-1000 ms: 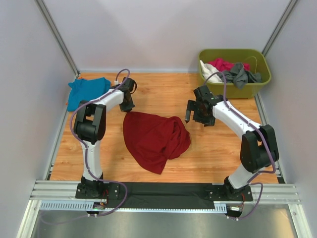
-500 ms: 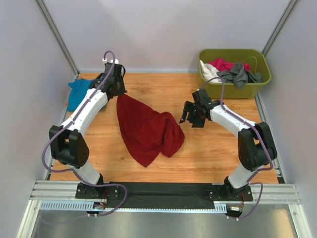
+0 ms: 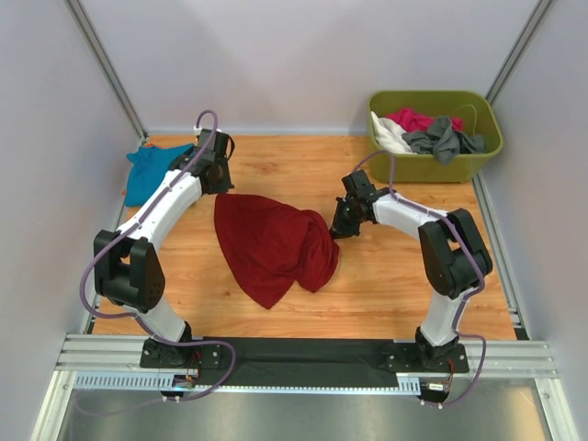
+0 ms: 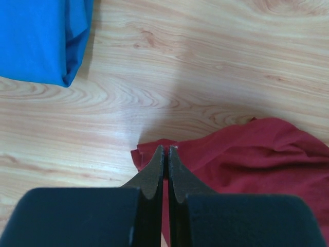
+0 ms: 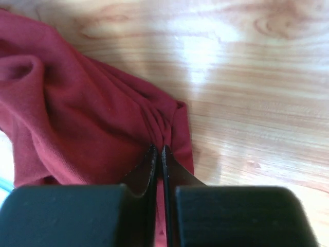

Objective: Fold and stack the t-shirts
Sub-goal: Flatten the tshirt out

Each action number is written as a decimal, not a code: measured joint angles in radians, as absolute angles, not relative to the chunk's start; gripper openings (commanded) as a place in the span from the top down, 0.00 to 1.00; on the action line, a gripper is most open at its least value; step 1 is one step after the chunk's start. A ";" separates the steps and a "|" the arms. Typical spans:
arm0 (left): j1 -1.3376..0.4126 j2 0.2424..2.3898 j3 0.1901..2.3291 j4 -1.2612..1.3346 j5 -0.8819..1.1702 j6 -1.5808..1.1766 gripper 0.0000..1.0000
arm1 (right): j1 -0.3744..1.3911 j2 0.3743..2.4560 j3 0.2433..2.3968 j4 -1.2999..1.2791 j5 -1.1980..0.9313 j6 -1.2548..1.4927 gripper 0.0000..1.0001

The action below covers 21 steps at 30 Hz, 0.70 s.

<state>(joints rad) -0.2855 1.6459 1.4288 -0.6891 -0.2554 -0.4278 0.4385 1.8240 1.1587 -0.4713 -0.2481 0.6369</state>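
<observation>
Item 1, near edge: aluminium rail point(image 3: 92, 354) and black strip point(image 3: 303, 351) running across the front of the wooden table point(image 3: 395, 285); both arm bases mounted here

Item 2, centre of table: dark red shirt point(image 3: 271, 243), unfolded and crumpled, lying in a loose heap between the two arms. One point of cloth trails toward the near edge, and folds are bunched along its right side

Item 3, left gripper point(image 4: 164, 150): placed at the far-left corner of the dark red shirt. Its fingers are pressed together with almost no gap, a corner of the red cloth pinched between them and bare wood just beyond the tips

Item 4, right gripper point(image 5: 158, 150): placed at the right edge of the same shirt. Its fingers are closed to a thin slit, with a gathered pleat of red cloth nipped at the tips

Item 5, far left: teal-blue shirt point(image 3: 152, 170), folded near the left wall. It lies apart from the dark red shirt with bare wood between them, and the left arm reaches past it on its right

Item 6, far right corner: green bin point(image 3: 441, 168), holding a pink garment point(image 3: 409, 119), a white garment point(image 3: 386, 136) and a dark grey garment point(image 3: 446, 138), jumbled together
</observation>
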 measured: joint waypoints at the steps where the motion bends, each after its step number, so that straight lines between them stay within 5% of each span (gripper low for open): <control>1: -0.286 1.646 1.431 -0.693 -0.257 -0.427 1.00 | 0.440 1.827 1.174 -0.483 -0.241 0.631 1.00; 14: -0.219 1.580 1.802 -0.825 -0.291 -0.306 1.00 | 0.445 1.524 1.682 -0.746 0.132 0.408 1.00; 21: -0.237 1.468 2.016 -0.871 -0.264 -0.218 1.00 | 0.453 1.335 1.765 -0.793 0.270 0.324 1.00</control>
